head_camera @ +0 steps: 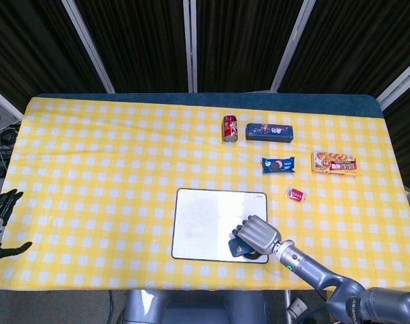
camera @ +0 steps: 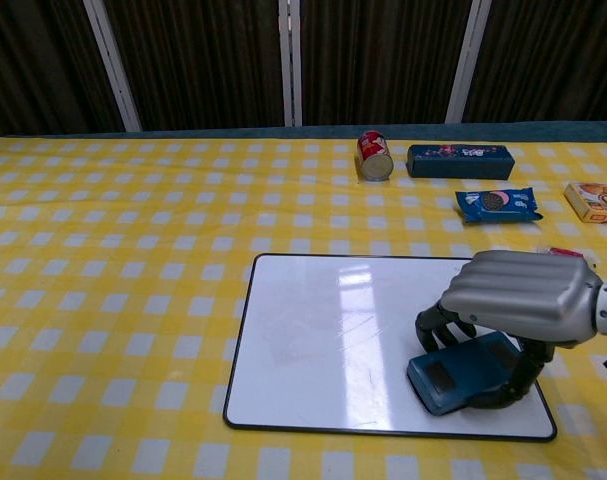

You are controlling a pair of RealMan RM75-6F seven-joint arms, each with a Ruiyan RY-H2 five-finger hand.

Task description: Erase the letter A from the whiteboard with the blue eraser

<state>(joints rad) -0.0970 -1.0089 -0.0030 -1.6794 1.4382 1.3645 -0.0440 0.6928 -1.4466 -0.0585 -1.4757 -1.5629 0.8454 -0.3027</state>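
Chest view: R hand [camera: 523, 300] w/ eraser [camera: 465, 372]

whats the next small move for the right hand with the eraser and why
Probably lift the blue eraser off the whiteboard: the right hand holds it at the board's near right corner, and no letter shows on the white surface, so the wiping looks done.

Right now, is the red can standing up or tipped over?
Tipped over: the red can lies on its side on the tablecloth, silver end facing me.
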